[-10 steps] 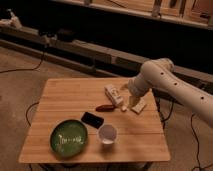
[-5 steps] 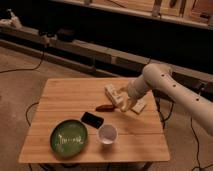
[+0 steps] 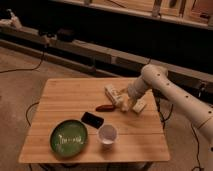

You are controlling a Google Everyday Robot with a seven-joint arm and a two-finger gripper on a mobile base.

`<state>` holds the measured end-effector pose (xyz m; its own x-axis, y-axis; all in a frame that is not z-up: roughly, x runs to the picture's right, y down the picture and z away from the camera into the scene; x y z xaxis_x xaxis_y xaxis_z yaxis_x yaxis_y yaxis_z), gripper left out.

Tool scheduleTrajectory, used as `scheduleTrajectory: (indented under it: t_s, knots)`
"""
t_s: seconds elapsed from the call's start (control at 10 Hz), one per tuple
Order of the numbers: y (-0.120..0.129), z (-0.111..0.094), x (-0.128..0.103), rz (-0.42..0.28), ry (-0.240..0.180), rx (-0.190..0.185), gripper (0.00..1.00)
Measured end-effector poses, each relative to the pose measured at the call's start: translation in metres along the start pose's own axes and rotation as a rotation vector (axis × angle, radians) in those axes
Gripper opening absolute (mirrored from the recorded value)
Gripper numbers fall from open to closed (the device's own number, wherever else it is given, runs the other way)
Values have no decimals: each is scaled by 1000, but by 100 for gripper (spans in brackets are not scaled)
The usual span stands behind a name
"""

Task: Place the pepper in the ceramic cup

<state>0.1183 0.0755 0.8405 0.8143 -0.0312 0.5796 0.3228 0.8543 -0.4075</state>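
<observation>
The dark red pepper [image 3: 104, 107] lies on the wooden table [image 3: 65, 95] near its middle. The white ceramic cup [image 3: 107, 135] stands upright toward the front edge, below and slightly right of the pepper. My gripper [image 3: 120, 103] hangs low over the table just right of the pepper's end, at the tip of the white arm [image 3: 165, 87] that comes in from the right.
A green round plate [image 3: 69, 138] sits at the front left. A flat black rectangular object [image 3: 92, 120] lies between the plate and the pepper. A pale blocky object [image 3: 139, 106] rests right of the gripper. Dark shelving runs behind the table; cables lie on the floor.
The arm has shifted a little, with the gripper edging left and lower toward the pepper. The pepper, cup and plate have not moved.
</observation>
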Motion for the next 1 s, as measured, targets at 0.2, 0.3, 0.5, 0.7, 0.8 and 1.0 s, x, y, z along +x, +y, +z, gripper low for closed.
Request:
scheduleTrajectory:
  t_s: [0.2, 0.3, 0.5, 0.7, 0.8, 1.0]
  knots:
    - [-11, 8, -3, -34, -12, 0, 65]
    - [-17, 14, -7, -55, -18, -3, 65]
    - [-23, 25, -14, -85, -14, -25, 65]
    - [-27, 40, -16, -93, 8, -41, 65]
    - [-27, 42, -16, -93, 13, -42, 65]
    - [-30, 80, -29, -104, 63, -61, 65]
